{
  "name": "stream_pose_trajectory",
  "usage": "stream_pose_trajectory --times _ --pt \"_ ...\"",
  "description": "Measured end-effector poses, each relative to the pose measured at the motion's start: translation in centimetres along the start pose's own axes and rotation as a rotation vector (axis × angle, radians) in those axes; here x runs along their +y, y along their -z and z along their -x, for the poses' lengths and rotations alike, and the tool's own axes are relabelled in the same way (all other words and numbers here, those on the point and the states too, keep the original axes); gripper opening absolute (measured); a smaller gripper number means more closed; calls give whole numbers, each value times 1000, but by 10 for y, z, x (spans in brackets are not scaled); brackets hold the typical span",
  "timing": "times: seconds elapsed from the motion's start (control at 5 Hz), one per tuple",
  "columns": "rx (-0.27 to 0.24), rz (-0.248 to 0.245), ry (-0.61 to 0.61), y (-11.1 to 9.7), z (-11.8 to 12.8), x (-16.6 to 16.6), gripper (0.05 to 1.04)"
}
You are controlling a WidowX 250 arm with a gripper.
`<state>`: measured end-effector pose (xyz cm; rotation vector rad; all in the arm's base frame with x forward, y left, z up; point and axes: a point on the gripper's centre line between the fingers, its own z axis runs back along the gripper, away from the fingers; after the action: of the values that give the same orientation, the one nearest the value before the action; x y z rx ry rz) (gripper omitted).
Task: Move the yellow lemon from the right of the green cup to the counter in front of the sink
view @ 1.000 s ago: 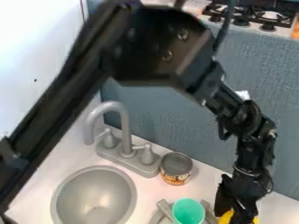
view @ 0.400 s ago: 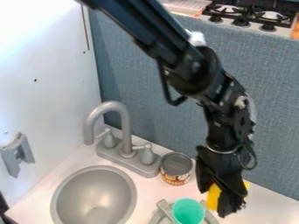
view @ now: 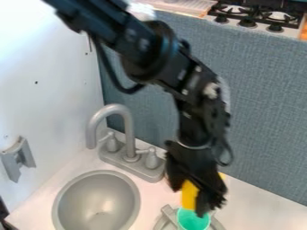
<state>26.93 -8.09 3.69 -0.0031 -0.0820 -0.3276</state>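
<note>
One black end effector [view: 192, 197] has its fingers closed on a yellow piece [view: 189, 193], which shows between them and again as a small patch past the far side. Its grip could slip if the piece is held off centre; how deep it sits cannot be told.

Right below, in the camera's line of sight, is the teal cup [view: 192, 221]. The lower fingertip looks very near its rim, and whether they touch is unclear; a sideways sweep at this height could tip the cup. The grey piece [view: 164, 221] around the cup might catch a fingertip too.

Farther out, the near tap handle [view: 151, 159] stands close beside the end effector, so a swing that way could knock it. Beyond is the round sink [view: 99, 197], set in the white counter [view: 258, 204]; a dropped piece might roll there.
</note>
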Motion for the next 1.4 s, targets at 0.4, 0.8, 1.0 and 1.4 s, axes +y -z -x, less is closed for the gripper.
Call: stream_pose_trajectory --times 0.4,0.8,1.0,1.4 --pt "171 -87 -278 11 41 49 848" --pt "272 -55 -384 65 71 75 847" --pt "263 -21 -375 86 78 77 848" --pt "316 39 -396 120 87 81 848"
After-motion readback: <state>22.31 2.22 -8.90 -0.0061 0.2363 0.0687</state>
